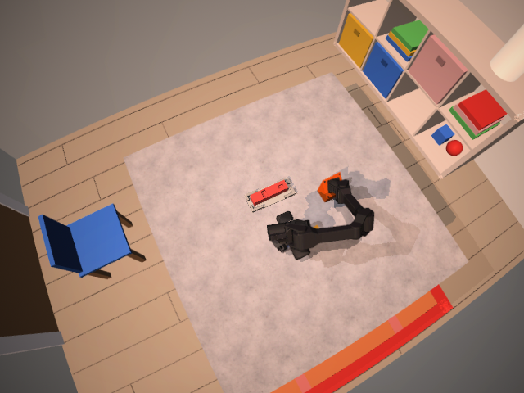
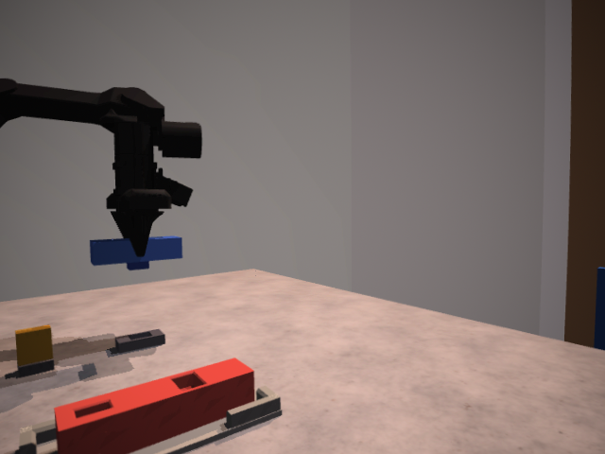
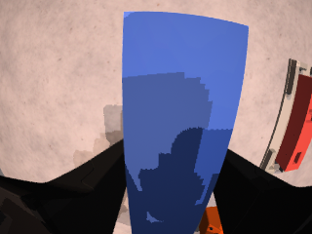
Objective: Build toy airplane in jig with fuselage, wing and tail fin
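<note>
My gripper (image 2: 140, 252) (image 3: 171, 146) is shut on the blue wing (image 2: 166, 248) (image 3: 185, 49) at its middle. The wing hangs roughly level, well above the mat, with its tab (image 2: 138, 266) pointing down. The red fuselage (image 1: 269, 192) (image 2: 156, 412) (image 3: 298, 132) lies lengthwise in the pale cradle (image 2: 253, 410), with both sockets open upward and empty. It looks flat there, though its underside is hidden. The yellow tail fin (image 2: 34, 345) stands upright in a small dark holder (image 2: 41, 367). In the top view the arm mostly covers the fin.
A dark, empty holder (image 2: 140, 340) sits on the mat below and beyond the wing. The orange base plate (image 1: 325, 188) (image 3: 211, 219) of the arm stands beside the cradle. A blue chair (image 1: 99, 237) and a shelf (image 1: 408, 106) stand off the mat.
</note>
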You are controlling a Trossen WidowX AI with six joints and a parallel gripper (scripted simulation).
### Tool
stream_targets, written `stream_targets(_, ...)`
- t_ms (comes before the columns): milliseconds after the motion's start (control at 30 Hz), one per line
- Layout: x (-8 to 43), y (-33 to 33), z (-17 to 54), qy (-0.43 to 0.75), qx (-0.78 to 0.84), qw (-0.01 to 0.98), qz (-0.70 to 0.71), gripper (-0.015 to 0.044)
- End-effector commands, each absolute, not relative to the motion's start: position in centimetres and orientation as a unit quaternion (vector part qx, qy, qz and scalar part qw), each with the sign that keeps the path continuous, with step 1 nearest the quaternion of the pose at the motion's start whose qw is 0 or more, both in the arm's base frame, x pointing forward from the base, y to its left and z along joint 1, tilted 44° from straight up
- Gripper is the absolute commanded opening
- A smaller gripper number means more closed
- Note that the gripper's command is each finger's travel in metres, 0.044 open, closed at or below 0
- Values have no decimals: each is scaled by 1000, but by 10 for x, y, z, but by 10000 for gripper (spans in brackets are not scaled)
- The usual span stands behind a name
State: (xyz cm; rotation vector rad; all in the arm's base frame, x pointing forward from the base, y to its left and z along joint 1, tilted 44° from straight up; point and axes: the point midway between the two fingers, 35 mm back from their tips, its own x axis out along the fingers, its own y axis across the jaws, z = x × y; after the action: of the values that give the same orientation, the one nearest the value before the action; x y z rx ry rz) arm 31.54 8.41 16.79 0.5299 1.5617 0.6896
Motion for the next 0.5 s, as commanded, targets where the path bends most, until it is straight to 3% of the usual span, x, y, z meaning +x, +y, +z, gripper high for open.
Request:
stream_targets(0,318,79,167,681,233,628,295,0)
stream_targets(467,331,53,134,710,302,601,210,0)
